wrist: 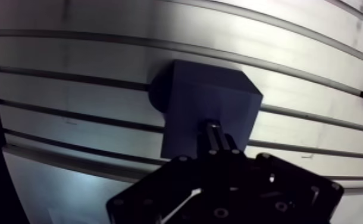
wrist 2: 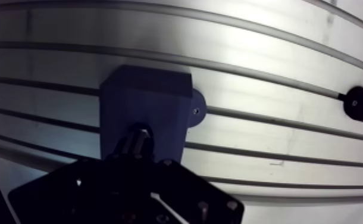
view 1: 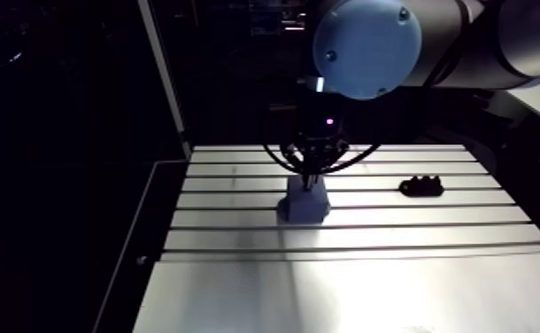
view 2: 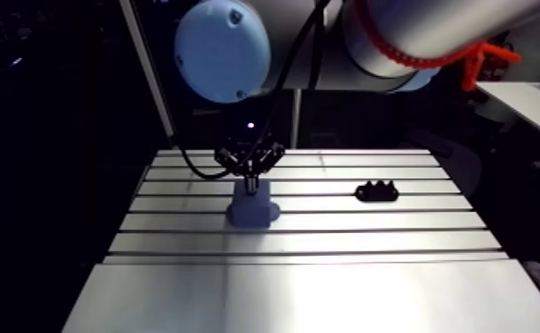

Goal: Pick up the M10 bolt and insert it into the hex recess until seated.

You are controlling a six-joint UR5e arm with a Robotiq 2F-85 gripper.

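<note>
1. The step in hand looks like the insertion itself. The gripper (wrist: 216, 128) hangs straight over the dark blue block (wrist: 210, 101), which stands on the slotted aluminium table (view 1: 371, 266).
2. The M10 bolt (wrist 2: 137, 136) shows in the wrist view only as a pale, rounded metal piece at the fingertips, right at the block's top face. I take it to be at the mouth of the hex recess or partly in it. The recess is hidden under the gripper, so how deep the bolt sits cannot be told.
3. To do this well, I would keep the bolt upright and in line with the recess, and press down slowly and straight.
4. A hex head only drops in when its flats match the recess, so a small twist about the vertical may be needed if it hangs up on the rim.
5. It would be wise to let go only once the bolt stops sinking and sits square. Side load on the block is a risk, since it could shift on the table.
6. The jaws are drawn nearly together. The two fingers (wrist: 212, 137) leave only a narrow gap, and they appear clamped on the bolt; nothing else is held.
7. A small black fixture (view 1: 421, 186) lies well apart from the block and is not involved.
</note>
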